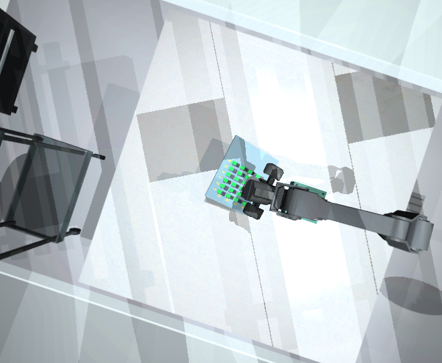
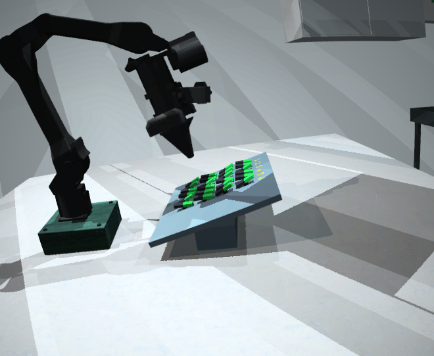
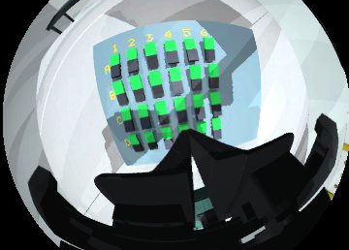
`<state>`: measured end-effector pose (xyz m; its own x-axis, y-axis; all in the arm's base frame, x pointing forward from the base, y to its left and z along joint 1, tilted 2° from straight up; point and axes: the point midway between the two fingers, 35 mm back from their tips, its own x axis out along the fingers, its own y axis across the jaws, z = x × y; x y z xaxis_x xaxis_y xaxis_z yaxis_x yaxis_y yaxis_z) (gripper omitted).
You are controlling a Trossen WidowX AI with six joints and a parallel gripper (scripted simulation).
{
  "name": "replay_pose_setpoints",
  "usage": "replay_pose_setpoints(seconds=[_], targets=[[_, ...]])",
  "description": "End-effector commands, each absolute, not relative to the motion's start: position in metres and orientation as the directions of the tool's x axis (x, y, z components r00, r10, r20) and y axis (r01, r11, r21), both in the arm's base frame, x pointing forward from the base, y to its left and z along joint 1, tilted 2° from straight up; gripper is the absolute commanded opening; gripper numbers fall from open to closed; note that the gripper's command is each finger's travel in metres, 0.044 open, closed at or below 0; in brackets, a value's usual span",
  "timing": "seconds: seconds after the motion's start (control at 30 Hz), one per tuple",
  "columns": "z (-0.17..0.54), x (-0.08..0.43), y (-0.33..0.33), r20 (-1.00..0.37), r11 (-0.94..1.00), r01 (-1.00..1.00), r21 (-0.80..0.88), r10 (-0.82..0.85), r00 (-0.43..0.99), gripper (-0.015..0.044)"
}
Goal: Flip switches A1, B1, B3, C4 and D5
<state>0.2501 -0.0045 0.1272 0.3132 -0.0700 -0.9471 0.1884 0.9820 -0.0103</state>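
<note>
The tilted blue panel carries rows of green-and-black rocker switches with yellow labels. In the wrist view, A1, B1, B3 and C4 show green far halves and dark near halves. D5 shows green, with its near part hidden behind the fingers. I cannot tell reliably which ends are raised. My gripper is shut and empty. Its tips are in the air above the panel, touching no switch. In the top view the arm hides the fingertips and some switches.
The arm's green base stands beside the panel's low edge. The panel rests on a dark support block. A glass-shelved cart and a black cabinet stand off to the left in the top view. Striped shadows cross the panel.
</note>
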Motion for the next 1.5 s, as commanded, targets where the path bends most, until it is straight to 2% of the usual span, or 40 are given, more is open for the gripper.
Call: replay_pose_setpoints(seconds=[0.0, 0.2, 1.47], targets=[[0.125, 0.241, -0.007, -0.945, 0.983, 0.182, -0.005, -0.064, 0.321, 0.0000], [0.092, 0.252, -0.009, -0.936, 0.983, 0.182, -0.005, -0.068, 0.346, 0.0000], [0.069, 0.259, -0.010, -0.936, 0.983, 0.182, -0.005, -0.069, 0.346, 0.0000]])
